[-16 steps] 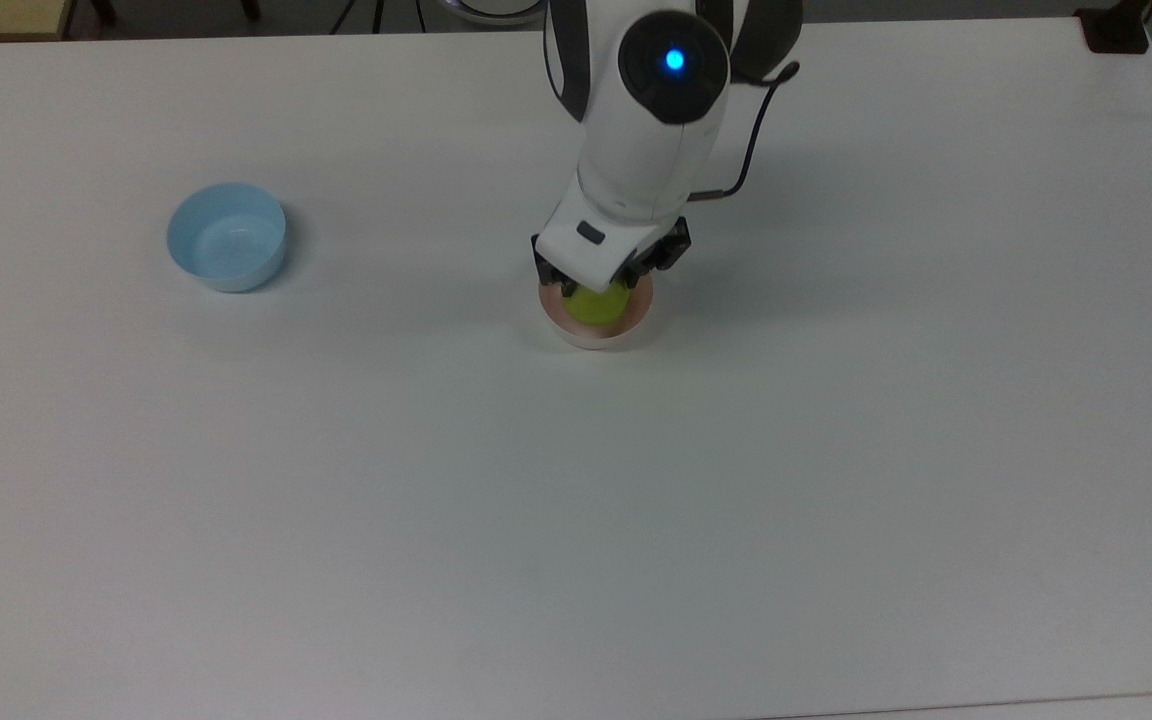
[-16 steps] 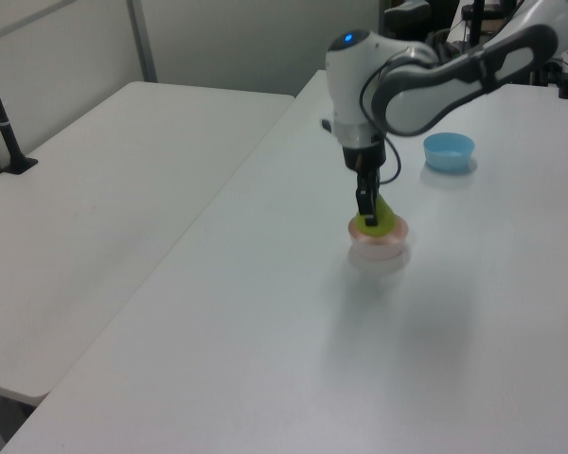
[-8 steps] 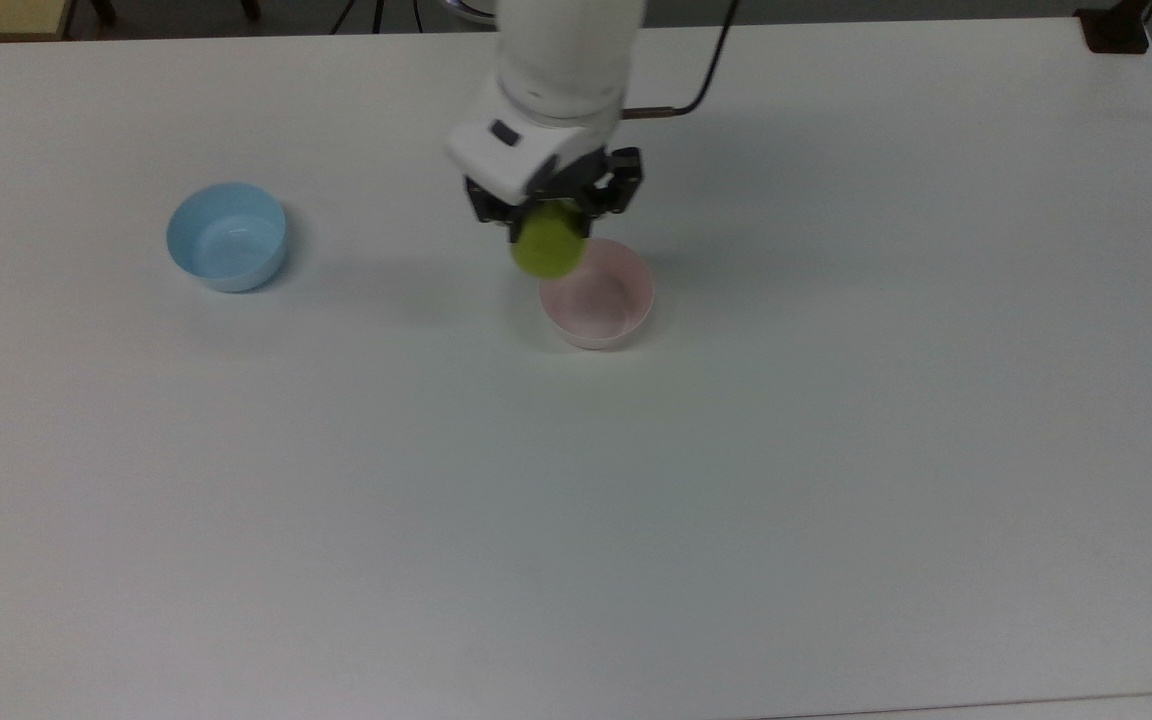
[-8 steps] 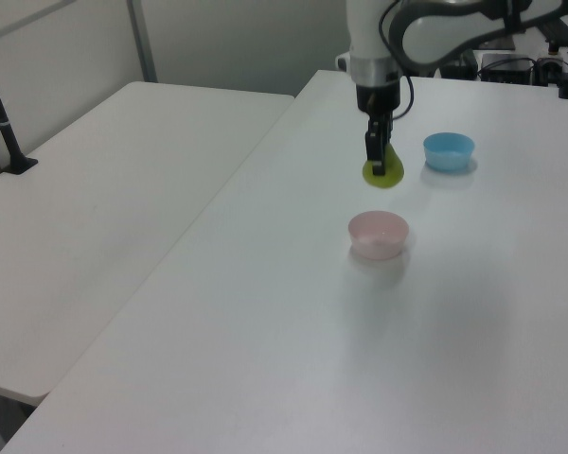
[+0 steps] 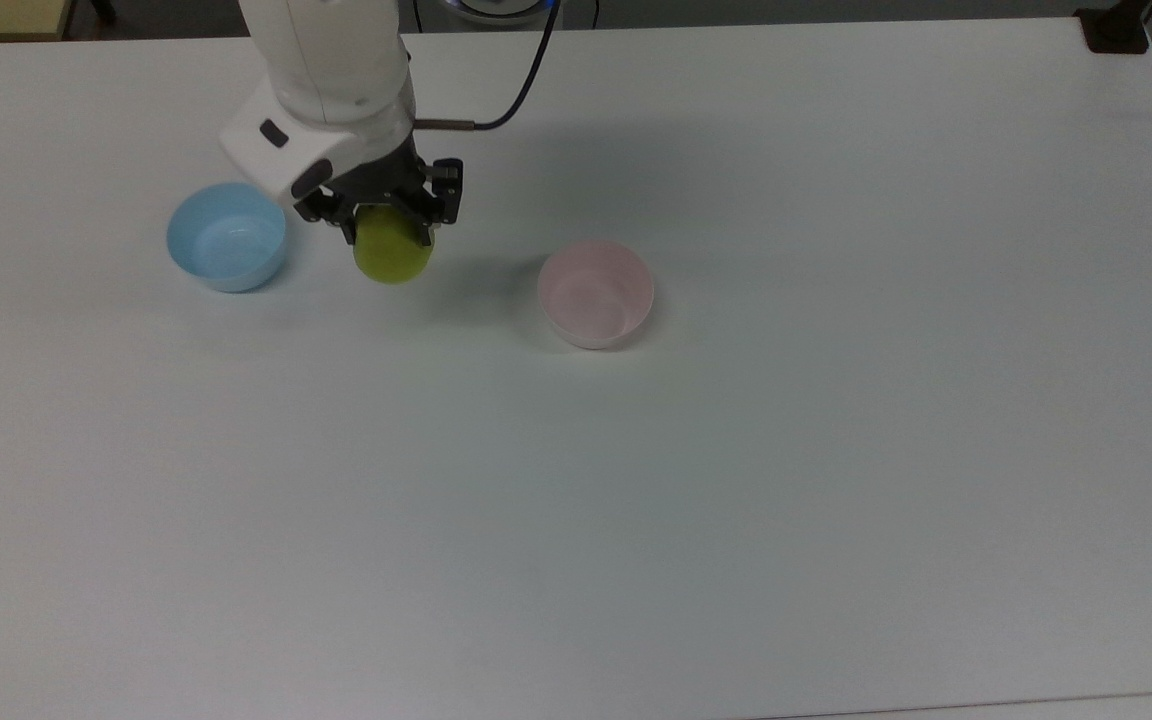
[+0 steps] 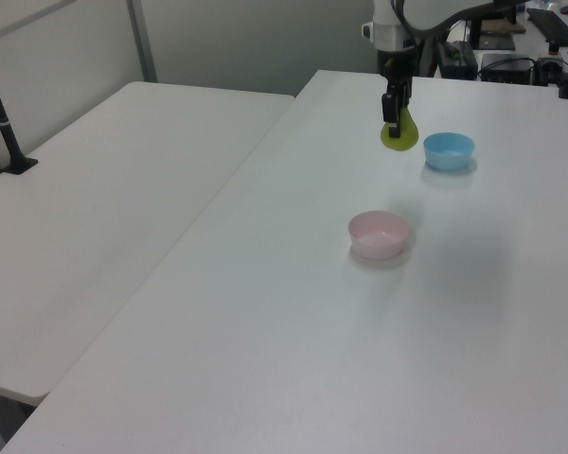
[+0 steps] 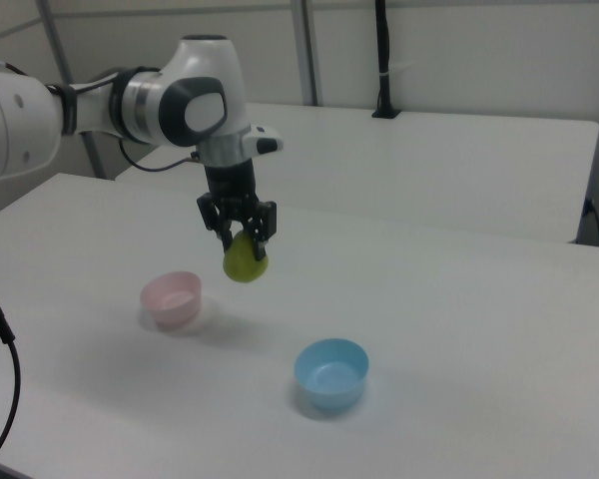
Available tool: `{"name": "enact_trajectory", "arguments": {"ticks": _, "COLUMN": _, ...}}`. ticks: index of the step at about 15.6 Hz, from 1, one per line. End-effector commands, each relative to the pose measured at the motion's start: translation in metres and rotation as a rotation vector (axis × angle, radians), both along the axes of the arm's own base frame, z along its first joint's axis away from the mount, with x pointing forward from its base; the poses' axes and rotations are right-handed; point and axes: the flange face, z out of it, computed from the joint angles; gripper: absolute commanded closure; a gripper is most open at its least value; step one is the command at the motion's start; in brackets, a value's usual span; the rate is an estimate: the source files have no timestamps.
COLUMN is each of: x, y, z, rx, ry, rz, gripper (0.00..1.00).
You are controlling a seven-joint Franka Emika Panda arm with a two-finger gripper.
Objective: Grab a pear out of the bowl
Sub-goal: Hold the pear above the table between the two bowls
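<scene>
Taking the pink bowl (image 5: 596, 293) as the landmark and going from near to far in the right view: the bowl stands empty on the white table (image 5: 736, 500), toward the right view's left. The light blue bowl (image 7: 330, 373) is nearer to the camera than it, on the right view's right. To the right of and above the pink bowl hangs the gripper (image 7: 241, 238), its jaws clamped on the upper part of the pear (image 7: 246, 261). The pear is in the air, clear of the table, between the two bowls and nearer the blue one in the top view.

The pear looks small and light, so I judge the weight is no problem. Its skin seems smooth and its body rounded and narrowing upward, so it may slip downward if the squeeze is weak. I would hold it across the wider belly, not the neck, for more security.

Around the pink bowl the table is open on all sides and its edges are far. Only the blue bowl is close to the gripper, so any lowering there needs some care.
</scene>
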Motion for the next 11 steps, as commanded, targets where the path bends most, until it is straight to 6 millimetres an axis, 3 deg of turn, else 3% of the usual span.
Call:
{"name": "enact_trajectory", "arguments": {"ticks": 1, "x": 0.016, "y": 0.012, "z": -0.047, "rx": -0.005, "ry": 0.011, "rz": 0.016, "gripper": 0.61}}
{"name": "enact_trajectory", "arguments": {"ticks": 4, "x": 0.022, "y": 0.017, "z": -0.076, "rx": -0.014, "ry": 0.033, "rz": 0.024, "gripper": 0.46}}
{"name": "enact_trajectory", "arguments": {"ticks": 6, "x": 0.024, "y": 0.018, "z": -0.09, "rx": -0.02, "ry": 0.037, "rz": 0.028, "gripper": 0.41}}
{"name": "enact_trajectory", "arguments": {"ticks": 8, "x": 0.024, "y": 0.02, "z": -0.095, "rx": -0.02, "ry": 0.033, "rz": 0.03, "gripper": 0.34}}
{"name": "enact_trajectory", "arguments": {"ticks": 9, "x": 0.024, "y": 0.02, "z": -0.095, "rx": -0.02, "ry": 0.033, "rz": 0.032, "gripper": 0.25}}
{"name": "enact_trajectory", "arguments": {"ticks": 10, "x": 0.024, "y": 0.019, "z": -0.094, "rx": -0.021, "ry": 0.033, "rz": 0.03, "gripper": 0.08}}
{"name": "enact_trajectory", "arguments": {"ticks": 11, "x": 0.023, "y": 0.019, "z": -0.091, "rx": -0.02, "ry": 0.03, "rz": 0.03, "gripper": 0.0}}
